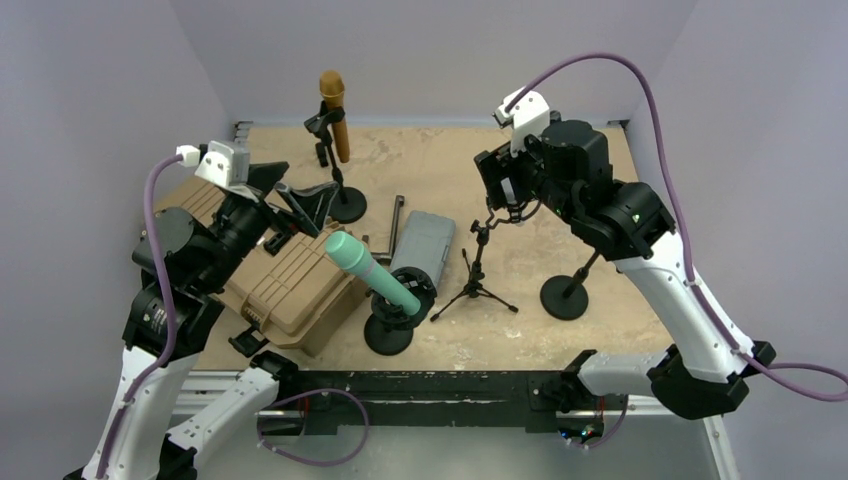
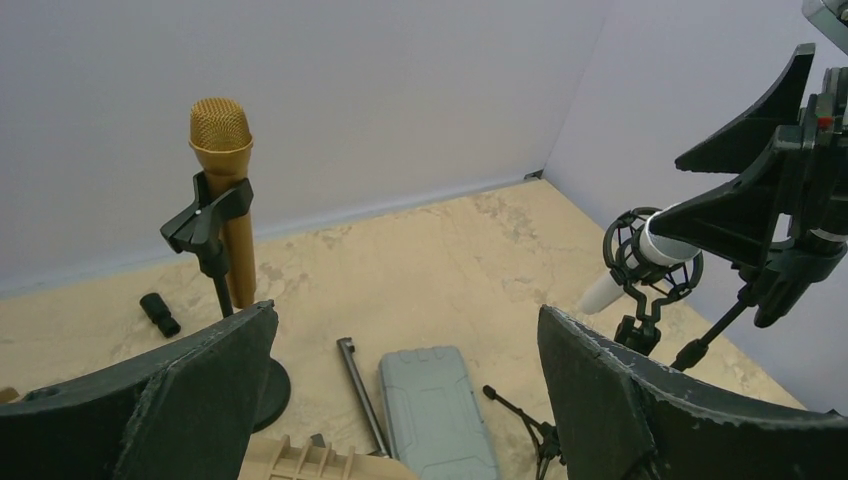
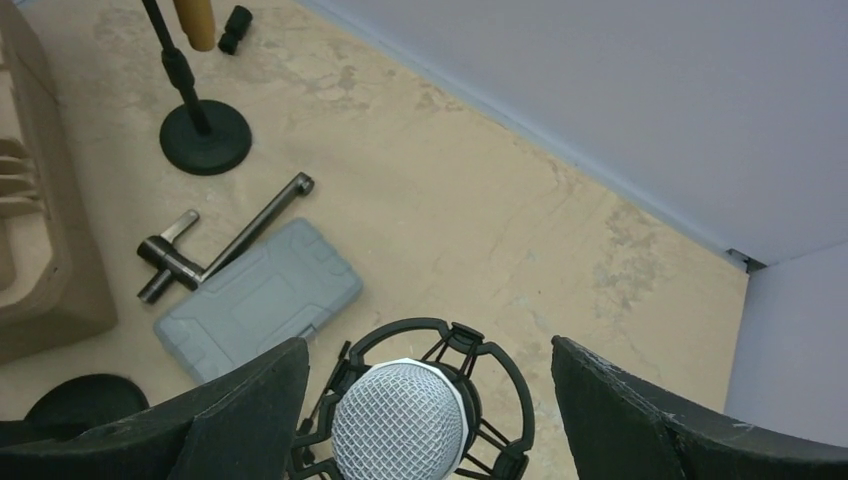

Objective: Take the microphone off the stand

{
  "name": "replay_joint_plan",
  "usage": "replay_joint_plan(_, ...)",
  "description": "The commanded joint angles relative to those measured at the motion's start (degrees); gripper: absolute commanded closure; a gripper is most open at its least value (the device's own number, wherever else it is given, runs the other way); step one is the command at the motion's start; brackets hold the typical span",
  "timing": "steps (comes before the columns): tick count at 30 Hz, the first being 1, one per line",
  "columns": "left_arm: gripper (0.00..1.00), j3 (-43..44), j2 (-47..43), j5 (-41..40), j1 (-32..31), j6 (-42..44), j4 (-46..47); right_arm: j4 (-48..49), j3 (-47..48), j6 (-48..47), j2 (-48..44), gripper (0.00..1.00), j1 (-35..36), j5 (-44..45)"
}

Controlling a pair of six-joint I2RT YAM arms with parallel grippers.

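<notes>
Right claw (image 3: 430, 350) stood open, fingers flanking the mesh-headed mic (image 3: 398, 425) in its mount (image 3: 505, 375). Left claw (image 2: 408, 310) gaped wide, empty, above the surface (image 2: 450, 270).

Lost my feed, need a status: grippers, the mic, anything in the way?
Left gripper open, empty. Right gripper open, jaws straddling the microphone, not gripping. Microphone seated in shock mount. Nothing blocking.
</notes>
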Motion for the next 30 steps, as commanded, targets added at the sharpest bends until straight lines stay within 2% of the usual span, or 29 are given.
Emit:
replay_joint_plan(1,0.00,-0.41,-0.47,-0.07,0.30,0.71,2.95,0.38,-0.16,-1.24,-0.38,0.15,1.86,5.76)
replay_joint_plan(4,0.00,-0.46,-0.24,-0.14,0.30,0.71,2.86,-0.48,-1.70,-0.63,-0.27,0.22,3.03,8.32)
replay_joint_plan(15,0.00,-0.53,0.67,-0.23,0.30,0.54,2.90,0.88,-7.89,0.18,-2.88,0.23,4.27,11.64)
replay_joint_plan(30,0.00,-0.69,1.20,-0.41,0.30,0.36,2.90,0.47,-10.17,0.23,-3.81,0.41,4.77,12.70)
